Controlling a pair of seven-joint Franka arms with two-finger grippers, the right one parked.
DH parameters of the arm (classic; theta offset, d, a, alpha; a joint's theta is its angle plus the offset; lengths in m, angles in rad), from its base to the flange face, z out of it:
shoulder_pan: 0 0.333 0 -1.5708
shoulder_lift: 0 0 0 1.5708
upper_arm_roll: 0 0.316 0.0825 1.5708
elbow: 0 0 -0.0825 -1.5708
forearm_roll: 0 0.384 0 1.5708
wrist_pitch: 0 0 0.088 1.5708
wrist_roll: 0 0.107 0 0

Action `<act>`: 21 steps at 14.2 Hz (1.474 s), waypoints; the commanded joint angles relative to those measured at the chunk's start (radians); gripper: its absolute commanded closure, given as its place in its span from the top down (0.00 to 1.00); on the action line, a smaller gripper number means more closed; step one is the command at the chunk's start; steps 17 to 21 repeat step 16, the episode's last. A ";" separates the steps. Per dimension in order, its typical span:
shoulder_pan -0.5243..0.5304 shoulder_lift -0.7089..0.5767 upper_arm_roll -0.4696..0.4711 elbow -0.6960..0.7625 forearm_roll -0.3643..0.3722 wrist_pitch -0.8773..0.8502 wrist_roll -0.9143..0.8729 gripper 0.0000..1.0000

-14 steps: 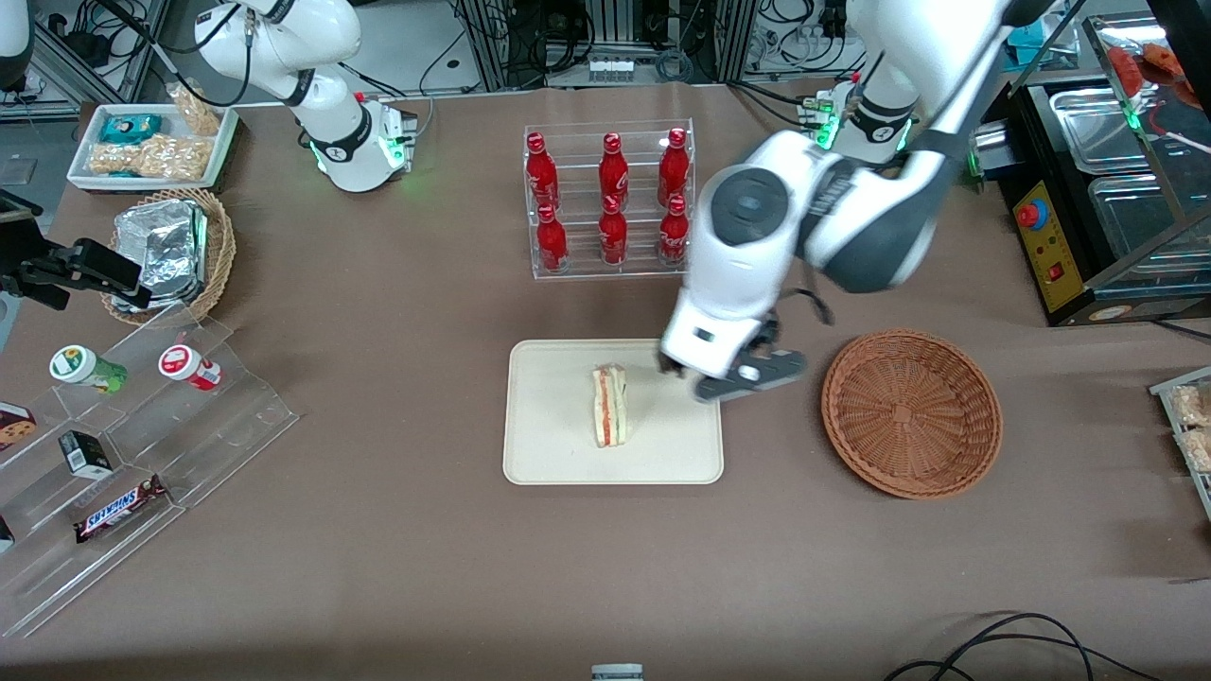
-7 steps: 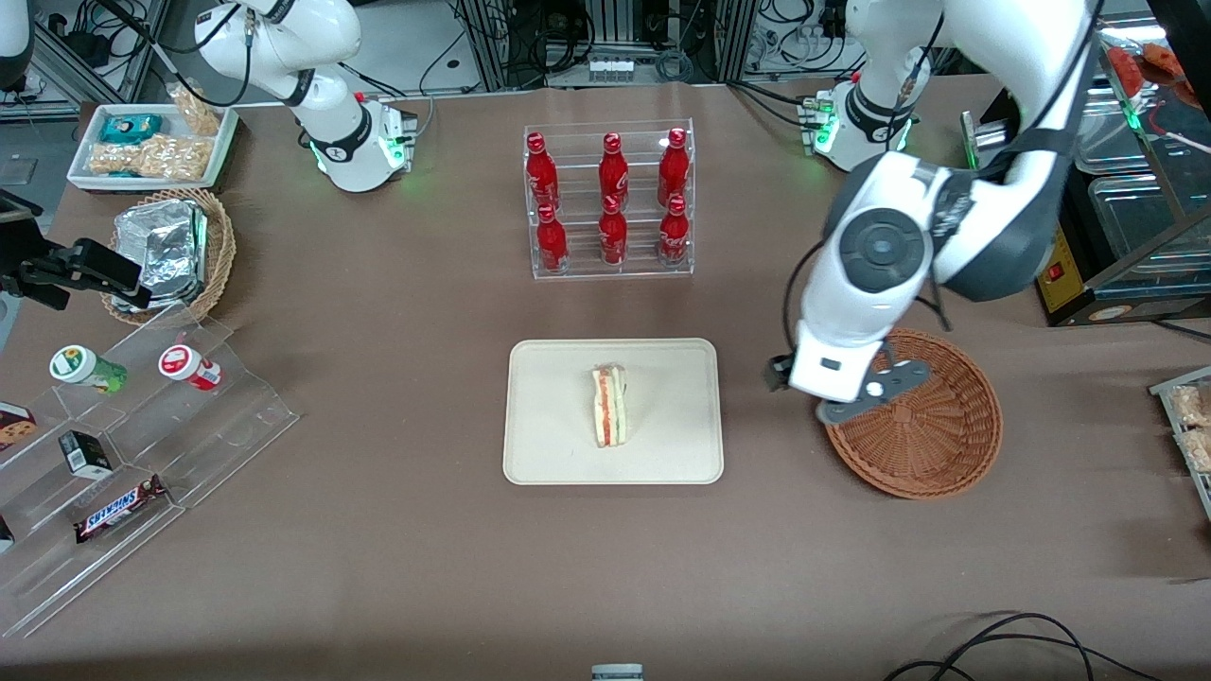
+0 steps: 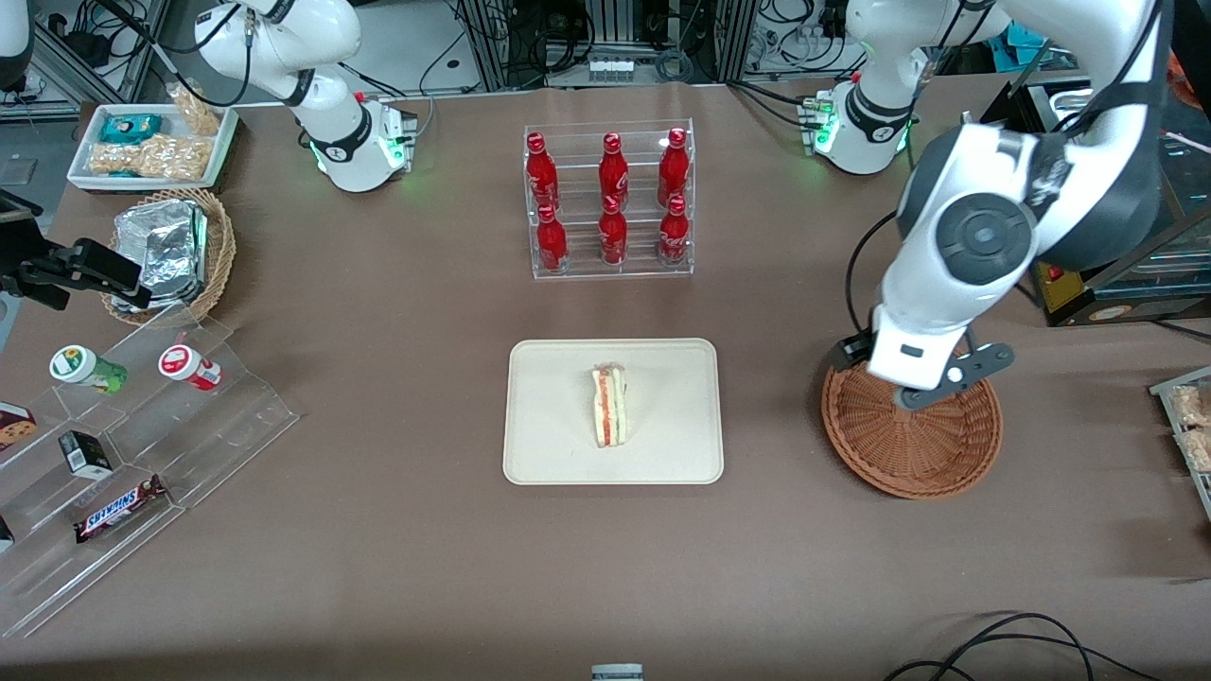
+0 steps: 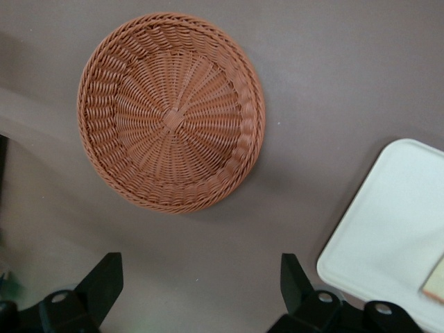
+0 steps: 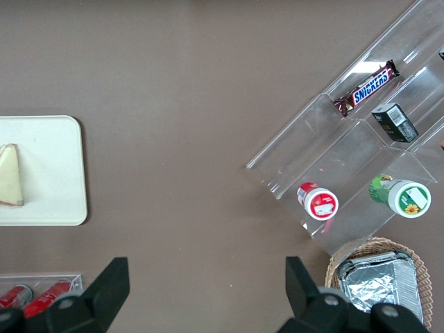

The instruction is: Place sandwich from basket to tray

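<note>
The sandwich [image 3: 610, 407], a pale wedge with red and green filling, lies on the cream tray [image 3: 558, 445], near its middle. The reddish-brown wicker basket [image 3: 913, 445] sits beside the tray toward the working arm's end and has nothing in it. My left gripper [image 3: 910, 383] hangs above the basket's rim farthest from the front camera. The left wrist view shows the gripper [image 4: 199, 269] open with only bare table between its fingers, plus the basket [image 4: 170, 111], a corner of the tray [image 4: 395, 229] and an edge of the sandwich [image 4: 436, 288].
A clear rack of red bottles [image 3: 610, 203] stands farther from the front camera than the tray. Toward the parked arm's end are an acrylic snack stand [image 3: 123, 445], a tan basket of foil packets [image 3: 170, 251] and a white tray of snack bags [image 3: 151, 142].
My left gripper has swung away from the tray's edge to above the basket, toward the working arm's end. The sandwich has stayed on the tray.
</note>
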State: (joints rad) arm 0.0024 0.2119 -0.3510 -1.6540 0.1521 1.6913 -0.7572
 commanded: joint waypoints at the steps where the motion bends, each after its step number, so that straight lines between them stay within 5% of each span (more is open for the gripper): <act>1: 0.014 -0.147 0.059 -0.124 -0.066 0.001 0.186 1.00; 10: -0.070 -0.256 0.368 -0.080 -0.140 -0.064 0.761 1.00; 21: -0.068 -0.213 0.380 -0.009 -0.158 -0.039 0.774 1.00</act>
